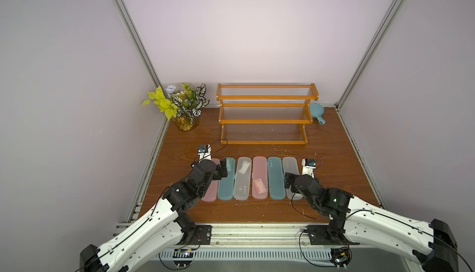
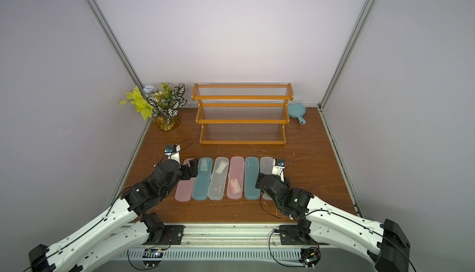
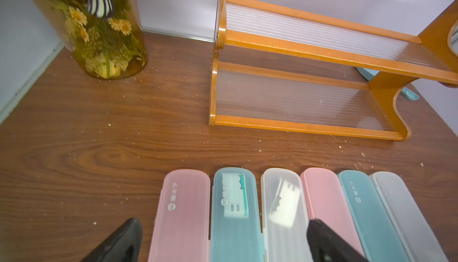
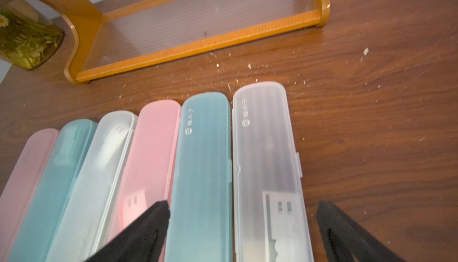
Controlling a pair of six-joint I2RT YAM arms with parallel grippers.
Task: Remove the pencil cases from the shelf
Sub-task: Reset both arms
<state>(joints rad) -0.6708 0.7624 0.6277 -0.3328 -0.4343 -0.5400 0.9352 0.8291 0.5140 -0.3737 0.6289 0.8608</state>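
Lying side by side on the table in front of the shelf, six pencil cases, left gripper hanging over the row's left end, jaws wide apart, right gripper likewise over the right end.

The desk of dark brown wood grain carries two pink translucent plastic pencil cases, two teal pencil cases, two frosted clear pencil cases, an orange-brown wooden shelf with clear ribbed tiers and a small teal round pan.
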